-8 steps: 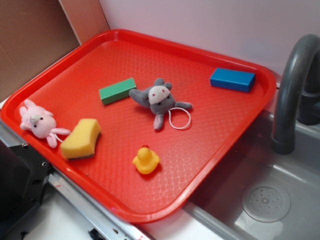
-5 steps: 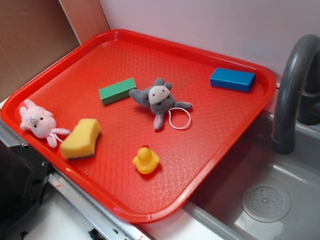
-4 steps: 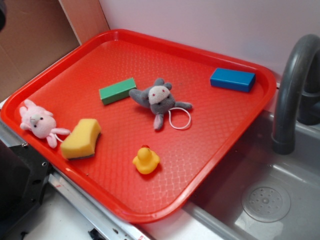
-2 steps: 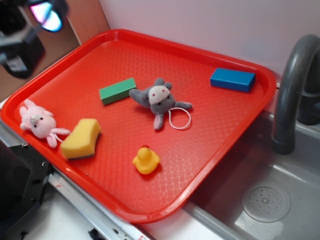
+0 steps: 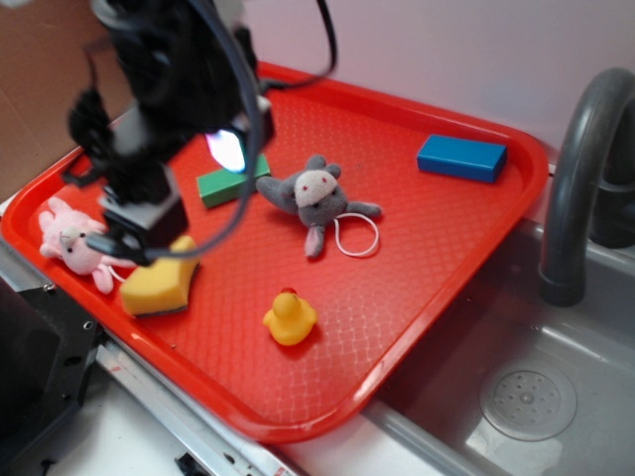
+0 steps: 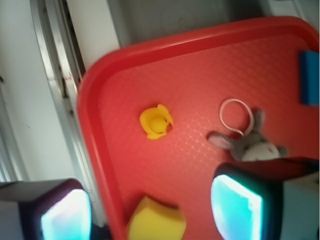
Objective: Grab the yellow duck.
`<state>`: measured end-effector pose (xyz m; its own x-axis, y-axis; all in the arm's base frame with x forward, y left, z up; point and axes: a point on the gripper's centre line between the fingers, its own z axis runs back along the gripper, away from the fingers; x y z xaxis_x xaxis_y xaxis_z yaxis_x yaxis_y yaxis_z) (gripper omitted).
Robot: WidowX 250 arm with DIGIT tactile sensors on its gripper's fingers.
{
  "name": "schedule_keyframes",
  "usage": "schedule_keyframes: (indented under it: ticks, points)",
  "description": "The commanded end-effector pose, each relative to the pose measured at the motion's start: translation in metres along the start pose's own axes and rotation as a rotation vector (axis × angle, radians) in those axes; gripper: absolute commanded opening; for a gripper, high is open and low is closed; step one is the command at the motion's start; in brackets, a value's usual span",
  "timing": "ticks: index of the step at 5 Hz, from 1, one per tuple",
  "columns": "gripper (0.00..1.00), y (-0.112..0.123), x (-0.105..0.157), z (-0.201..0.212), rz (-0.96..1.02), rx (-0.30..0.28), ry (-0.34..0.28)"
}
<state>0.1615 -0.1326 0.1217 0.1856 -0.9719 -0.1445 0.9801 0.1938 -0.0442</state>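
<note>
Change: my arm has swung in over the left of the red tray [image 5: 417, 297] since a moment ago; before that it was only partly in frame, at the top left. Nothing on the tray has shifted. I judge this the approach stage, the grab not yet begun.

Item, my claw [image 6: 150, 212]: fingers spread wide, empty, touching nothing. Both pads [image 6: 235, 207] glow at the bottom of the wrist view, the yellow sponge [image 5: 164, 283] between them below.

Item, yellow duck [image 5: 290, 317]: upright near the tray's front rim, well apart from my claw, also clear in the wrist view [image 6: 156, 122].

Item, others: grey plush mouse [image 5: 316, 198], pink plush bunny [image 5: 71, 241], green block [image 5: 230, 184], blue block [image 5: 461, 158].
</note>
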Motion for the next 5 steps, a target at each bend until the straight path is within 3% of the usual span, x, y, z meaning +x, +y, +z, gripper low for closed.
schedule_keyframes:
  ticks: [1, 3, 5]
  points:
    - [1.0, -0.008, -0.002, -0.042, -0.047, 0.046, 0.079]
    - [1.0, 0.0, 0.009, -0.072, -0.021, 0.062, 0.05]
    - [1.0, 0.004, 0.033, -0.086, 0.003, 0.025, -0.039]
